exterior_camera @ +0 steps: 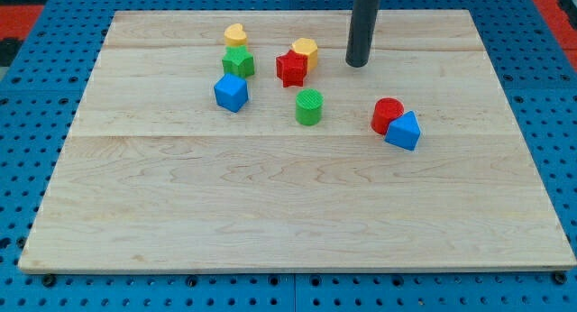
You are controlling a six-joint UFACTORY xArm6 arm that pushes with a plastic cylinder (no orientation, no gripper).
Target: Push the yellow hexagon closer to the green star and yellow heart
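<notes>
- My tip [358, 63] sat on the board [270, 213] near the view's top, a bit right of centre. It's just a bare rod, so no grip of any kind, and it wasn't touching any block.
- The yellow hexagon [305, 51] was just to the view's left of my tip, with a small gap of bare wood between them.
- The hexagon was pressed right up against the red star [291, 68], which sat at its lower left side.
- The green star [238, 61] was further to the view's left, past the red star and apart from it.
- The yellow heart [235, 34] was directly above the green star in the view, looked like touching it or close enough.
- So the hexagon was near that pair but not up against them, with the red star partly in between.
- The blue cube [231, 93] was just below the green star.
- The green cylinder [309, 106] stood alone below the red star.
- Off to the view's right, the red cylinder [388, 115] and a blue block [403, 131] were touching each other, well apart from everything else. That blue one was a triangle.
</notes>
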